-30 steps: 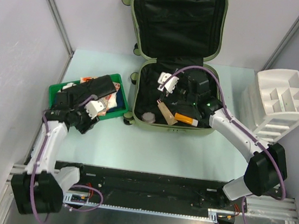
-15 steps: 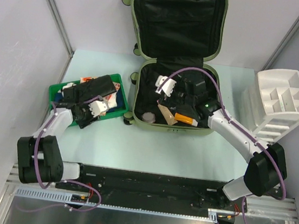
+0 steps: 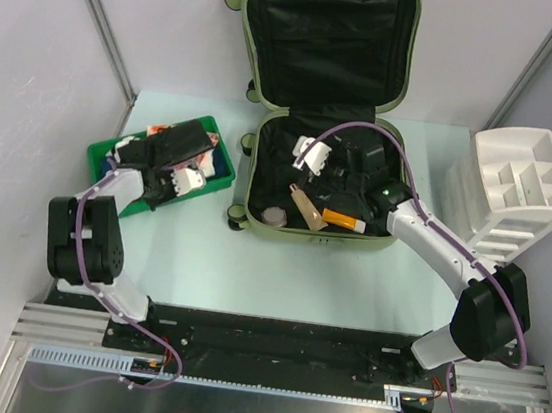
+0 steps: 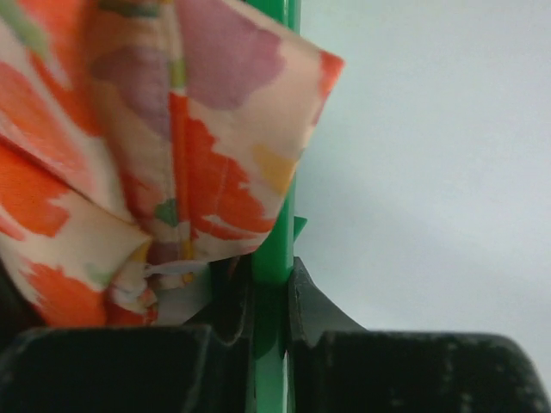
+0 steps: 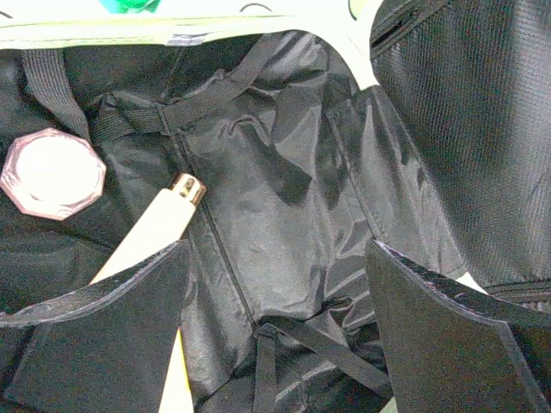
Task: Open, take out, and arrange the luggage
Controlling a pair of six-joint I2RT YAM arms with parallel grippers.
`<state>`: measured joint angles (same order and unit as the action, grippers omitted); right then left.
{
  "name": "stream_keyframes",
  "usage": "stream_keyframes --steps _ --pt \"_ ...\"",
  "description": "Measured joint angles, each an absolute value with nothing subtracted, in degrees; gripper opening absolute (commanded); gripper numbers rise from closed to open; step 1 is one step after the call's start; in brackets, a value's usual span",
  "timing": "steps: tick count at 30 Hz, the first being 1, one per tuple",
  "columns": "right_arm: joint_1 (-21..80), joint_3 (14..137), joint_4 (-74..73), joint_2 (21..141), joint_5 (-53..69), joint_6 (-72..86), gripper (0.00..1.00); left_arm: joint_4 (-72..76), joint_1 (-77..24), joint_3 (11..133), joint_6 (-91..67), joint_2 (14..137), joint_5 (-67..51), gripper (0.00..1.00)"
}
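Near the table's left edge, the left gripper (image 4: 271, 353) is pinched on the wall of the green tray (image 3: 138, 207), with flowered cloth (image 4: 129, 172) bulging inside that wall. The luggage (image 3: 326, 46) sits at the middle of the far edge, already open, its lid propped up behind. Inside it the right gripper (image 5: 277, 258) hovers with fingers spread wide and nothing between them, above a cream tube (image 5: 159, 228) and a pink jar (image 5: 52, 172). A white organizer (image 3: 515, 191) stands at the right edge. Emptying looks to be the step in hand. Next, the right fingers would need to drop across the tube's narrow body, clear of the lining straps, then lift it over the shell wall.
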<state>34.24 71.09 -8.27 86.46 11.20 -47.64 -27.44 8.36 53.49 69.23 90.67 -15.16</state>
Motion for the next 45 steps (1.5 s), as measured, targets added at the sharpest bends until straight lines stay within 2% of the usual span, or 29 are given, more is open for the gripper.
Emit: stream_keyframes --steps 7,11,15,21,22,23,27,28,30,31,32,37,40,45 --pt "32.29 71.09 -8.29 86.46 11.22 -47.64 0.86 -25.02 9.1 62.76 80.23 100.09 -15.7 0.01" --pt "31.38 71.09 -8.32 86.48 11.2 -47.64 0.86 -25.26 9.87 72.88 85.97 108.49 -16.43 0.09" --pt "30.68 71.09 -8.38 86.48 11.18 -47.83 0.86 -24.01 10.72 85.06 90.56 118.06 -16.67 0.13" --pt "30.15 71.09 -8.91 86.48 10.94 -48.36 0.86 -25.8 11.94 96.23 93.25 125.71 -17.12 0.13" --pt "30.09 71.09 -8.91 86.48 10.92 -48.47 0.86 -26.92 11.99 97.19 93.49 126.17 -17.19 0.17" --pt "30.0 71.09 -9.04 86.48 10.92 -48.49 0.86 -27.7 12.03 97.91 93.67 126.45 -17.23 0.34" --pt "29.87 71.09 -9.19 86.54 10.9 -48.53 0.89 -27.29 12.43 99.15 94.54 127.87 -16.43 0.56" --pt "29.87 71.11 -9.17 86.56 10.9 -48.53 0.89 -26.46 12.78 99.15 94.56 128.27 -16.05 0.72" --pt "29.78 71.11 -9.13 86.7 10.9 -48.51 0.9 -23.57 13.63 97.95 94.91 128.51 -15.22 0.76" --pt "29.74 71.11 -9.17 86.72 10.9 -48.47 0.91 -22.0 14.02 97.08 95.24 128.22 -15.14 0.92" --pt "29.56 71.11 -9.1 86.8 10.92 -48.38 0.91 -18.41 14.68 94.5 95.74 127.26 -15.05 0.99" --pt "28.18 71.16 -8.93 87.48 10.92 -47.44 0.99 -13.98 16.69 79.42 97.6 115.13 -15.55 1.0" --pt "27.11 71.16 -8.69 87.83 10.98 -45.82 1.0 -13.26 17.12 71.79 96.42 105.86 -16.58 1.0" --pt "25.21 72.23 -9.45 87.83 11.81 -42.24 1.0 -12.25 16.56 65.95 84.68 91.66 -18.61 1.0"
